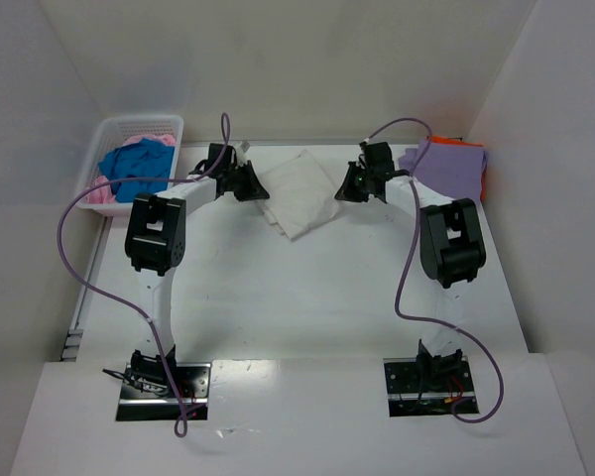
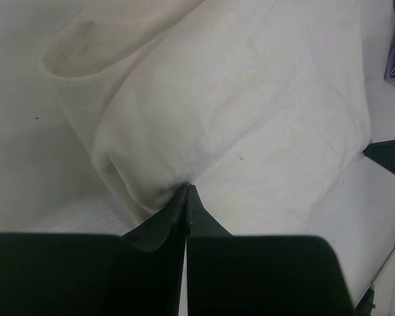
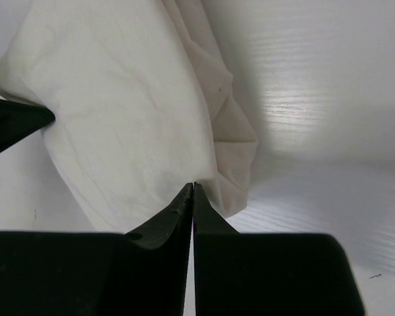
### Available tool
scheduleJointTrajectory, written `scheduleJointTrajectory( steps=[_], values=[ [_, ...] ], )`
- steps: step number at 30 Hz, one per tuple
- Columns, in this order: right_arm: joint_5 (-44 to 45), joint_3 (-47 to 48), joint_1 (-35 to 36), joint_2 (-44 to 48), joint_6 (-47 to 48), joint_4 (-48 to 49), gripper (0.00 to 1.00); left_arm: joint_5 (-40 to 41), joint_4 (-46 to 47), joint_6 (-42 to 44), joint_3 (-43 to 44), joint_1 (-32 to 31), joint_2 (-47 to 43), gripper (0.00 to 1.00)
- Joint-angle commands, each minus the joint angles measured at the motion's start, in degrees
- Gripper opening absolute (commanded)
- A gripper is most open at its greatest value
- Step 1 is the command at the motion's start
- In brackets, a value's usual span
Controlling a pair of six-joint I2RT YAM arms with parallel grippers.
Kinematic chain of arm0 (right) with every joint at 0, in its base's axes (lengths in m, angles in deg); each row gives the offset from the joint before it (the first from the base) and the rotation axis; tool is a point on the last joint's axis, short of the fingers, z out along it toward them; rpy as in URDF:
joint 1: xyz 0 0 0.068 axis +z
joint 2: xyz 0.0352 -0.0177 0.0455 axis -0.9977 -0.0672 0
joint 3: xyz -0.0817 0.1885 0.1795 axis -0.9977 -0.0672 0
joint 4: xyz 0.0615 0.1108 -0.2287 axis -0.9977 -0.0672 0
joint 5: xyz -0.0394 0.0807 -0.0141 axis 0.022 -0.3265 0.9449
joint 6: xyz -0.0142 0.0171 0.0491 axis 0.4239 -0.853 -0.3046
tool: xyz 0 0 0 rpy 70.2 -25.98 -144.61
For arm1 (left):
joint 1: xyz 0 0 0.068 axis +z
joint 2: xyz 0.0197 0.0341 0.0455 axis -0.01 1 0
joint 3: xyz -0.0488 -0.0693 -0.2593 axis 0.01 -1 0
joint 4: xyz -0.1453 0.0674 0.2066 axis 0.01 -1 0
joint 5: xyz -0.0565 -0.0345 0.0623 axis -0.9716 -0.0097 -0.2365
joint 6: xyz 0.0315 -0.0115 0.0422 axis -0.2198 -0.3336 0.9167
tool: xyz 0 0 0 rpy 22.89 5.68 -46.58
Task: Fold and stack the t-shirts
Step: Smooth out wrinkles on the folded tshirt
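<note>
Left of the cream shirt (image 1: 299, 193) on the worktop (image 1: 278, 297), a basket (image 1: 139, 121) holds a blue shirt (image 1: 139, 164) and a pink shirt (image 1: 157, 132). Right of it, a lavender shirt (image 1: 451, 164) lies on an orange shirt (image 1: 456, 141). The left end effector (image 2: 186, 191) and the right end effector (image 3: 193, 187) are both closed, tips touching its opposite edges — whether cloth is pinched, I cannot tell. Both arms reach forward, elbows raised.

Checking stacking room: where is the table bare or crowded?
Bare: the stretch between the cream shirt and the arm bases. Crowded: far side, basket left, purple pile right, left gripper and right gripper pinching the shirt between.
</note>
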Motion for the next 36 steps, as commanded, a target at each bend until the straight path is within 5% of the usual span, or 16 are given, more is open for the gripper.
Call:
scheduleJointTrajectory(
  steps=[1,11,36],
  values=[
    [0.1,3.4,-1.3,4.3,2.2,-0.8,0.06,-0.4,-1.6,3.5,1.2,0.2,-1.2,0.04],
    [-0.4,12.6,-2.6,-5.2,6.9,-3.7,0.09,0.2,-4.0,5.3,2.6,0.2,-1.2,0.04],
    [-1.5,0.0,6.0,-5.5,2.7,1.9,0.02,0.7,-11.8,8.1,14.2,1.2,5.9,0.07]
  ],
)
